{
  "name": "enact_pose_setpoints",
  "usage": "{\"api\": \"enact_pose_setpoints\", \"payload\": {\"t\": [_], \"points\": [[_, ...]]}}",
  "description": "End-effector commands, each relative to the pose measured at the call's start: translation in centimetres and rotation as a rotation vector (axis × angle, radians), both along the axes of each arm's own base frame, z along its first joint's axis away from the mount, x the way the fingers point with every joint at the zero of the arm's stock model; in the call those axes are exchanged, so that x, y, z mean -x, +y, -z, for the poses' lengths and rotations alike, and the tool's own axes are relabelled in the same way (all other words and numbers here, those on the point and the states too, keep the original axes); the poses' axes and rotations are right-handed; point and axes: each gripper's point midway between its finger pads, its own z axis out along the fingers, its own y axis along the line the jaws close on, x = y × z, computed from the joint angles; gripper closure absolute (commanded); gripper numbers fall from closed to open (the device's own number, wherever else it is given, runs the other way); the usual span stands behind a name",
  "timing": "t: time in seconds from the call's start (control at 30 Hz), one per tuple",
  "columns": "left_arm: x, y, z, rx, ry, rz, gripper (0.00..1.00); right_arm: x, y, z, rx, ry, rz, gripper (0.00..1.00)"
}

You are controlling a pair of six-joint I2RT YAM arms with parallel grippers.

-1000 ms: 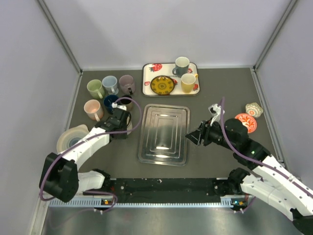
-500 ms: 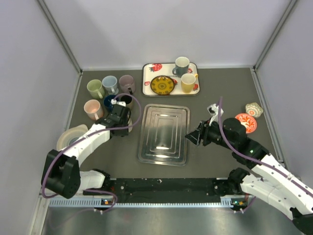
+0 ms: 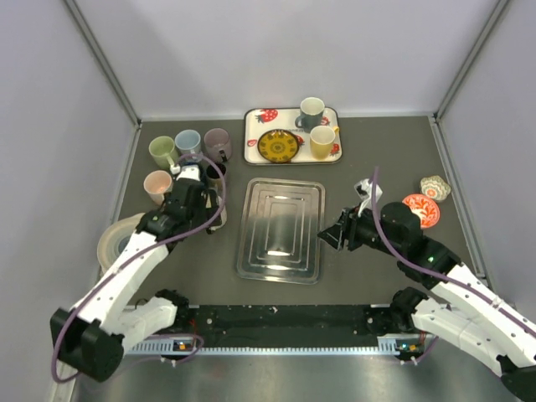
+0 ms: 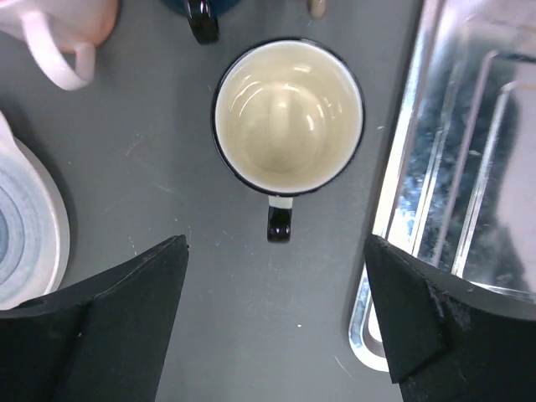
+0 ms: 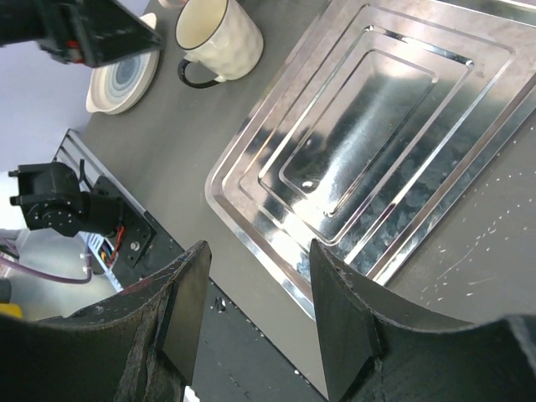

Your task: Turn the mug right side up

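The mug point(image 4: 288, 113) stands upright on the dark table, mouth up, with a cream inside, black rim and black handle turned toward my fingers. My left gripper point(image 4: 275, 251) hangs above it, open wide, nothing between its fingers, and in the top view this gripper point(image 3: 191, 191) covers most of the mug. The right wrist view shows the same mug point(image 5: 219, 38) as cream and dimpled, just left of the metal tray. My right gripper point(image 3: 329, 237) hovers at the tray's right edge, jaws apart and holding nothing.
A steel tray point(image 3: 243, 251) lies in the middle. Green point(image 3: 162, 152), blue point(image 3: 188, 144), mauve point(image 3: 218, 144) and pink point(image 3: 157, 182) mugs crowd behind the left gripper. A white bowl point(image 3: 113, 239) sits left. A strawberry tray point(image 3: 251, 142) holds cups at the back. A red dish point(image 3: 419, 209) is right.
My left gripper has opened, let go of the mug and lifted away toward the back. The mug stays standing on the table. The right arm has not moved.
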Motion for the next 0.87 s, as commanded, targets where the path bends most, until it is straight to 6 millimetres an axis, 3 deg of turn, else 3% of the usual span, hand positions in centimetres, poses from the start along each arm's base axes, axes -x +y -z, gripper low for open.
{"api": "enact_pose_setpoints", "payload": {"t": [0.0,0.07,0.1,0.3,0.43,0.47,0.53,0.57,0.67,0.7,0.83], "points": [[1.3,-0.4,-4.8,0.105,-0.140,0.028,0.07,-0.2,-0.1,-1.5,-0.004,-0.052,0.002,0.49],[1.9,-0.4,-5.5,0.133,-0.173,0.037,0.06,-0.3,-0.2,-1.0,0.010,-0.051,0.003,0.49],[2.5,-0.3,-5.9,0.147,-0.200,0.041,0.01,-0.3,-0.3,-0.7,0.017,-0.047,0.005,0.49],[3.1,1.0,-6.0,0.121,-0.259,0.010,0.01,-0.6,-1.0,0.5,0.100,-0.052,0.013,0.49],[3.0,0.3,-8.2,0.177,-0.300,0.017,0.01,-1.6,-1.6,-0.8,0.170,-0.094,0.028,0.48],[3.0,0.0,-8.7,0.198,-0.308,0.025,0.01,-2.0,-1.7,-2.0,0.172,-0.115,0.045,0.47],[2.8,-0.4,-10.2,0.244,-0.363,0.030,0.01,-2.5,-1.9,-2.0,0.216,-0.105,0.053,0.47],[2.8,-0.5,-10.7,0.259,-0.384,0.026,0.01,-2.7,-1.8,-3.2,0.209,-0.121,0.061,0.47],[2.9,0.0,-12.0,0.332,-0.446,-0.051,0.01,-2.9,-1.6,-3.4,0.217,-0.104,0.057,0.47],[2.9,0.9,-12.1,0.382,-0.471,-0.158,0.01,-2.9,-1.5,-3.4,0.212,-0.098,0.060,0.46],[3.5,0.8,-12.2,0.375,-0.449,-0.137,0.01,-3.2,-1.3,-2.6,0.220,-0.066,0.069,0.46]]}}
